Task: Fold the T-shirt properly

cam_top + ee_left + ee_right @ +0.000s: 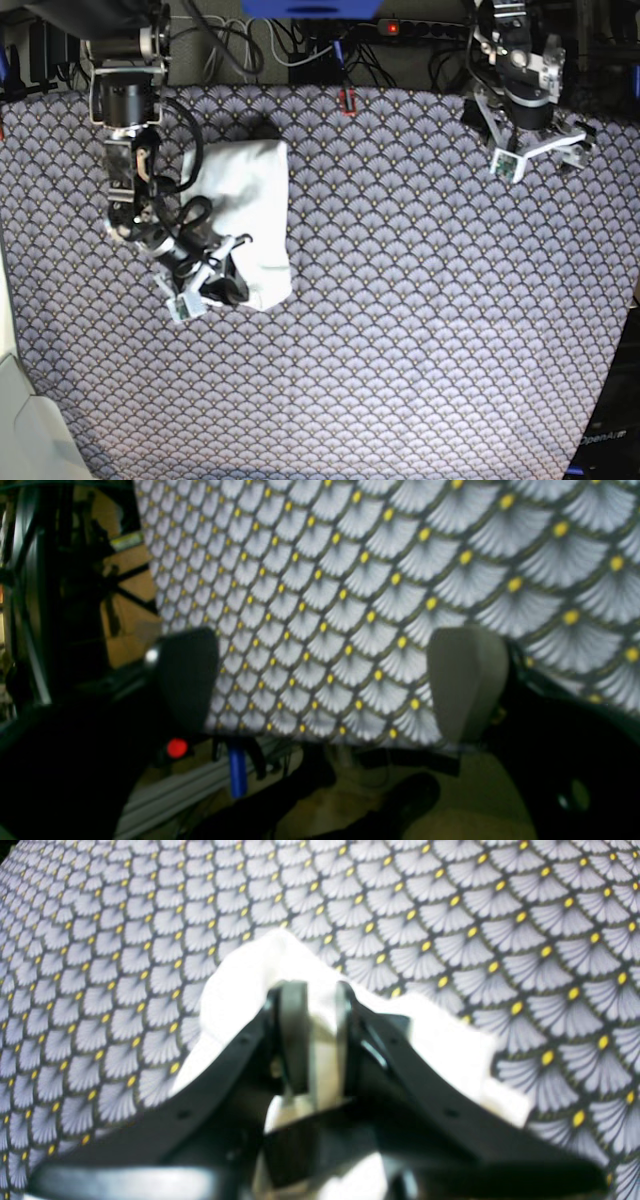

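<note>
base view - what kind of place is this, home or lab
Probably a robotics lab bench: two robot arms over a table with patterned cloth, a power strip and loose cables behind it.

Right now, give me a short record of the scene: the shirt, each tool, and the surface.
shirt: T-shirt, folded into a white rectangle, a black patch showing
shirt position: toward the base view's left on the table
right tool: closed on a fold of the shirt at its lower edge
left tool: open, holding nothing, near the far corner of the table, apart from the shirt
surface: patterned tablecloth with a fan-scale print and yellow dots
</note>
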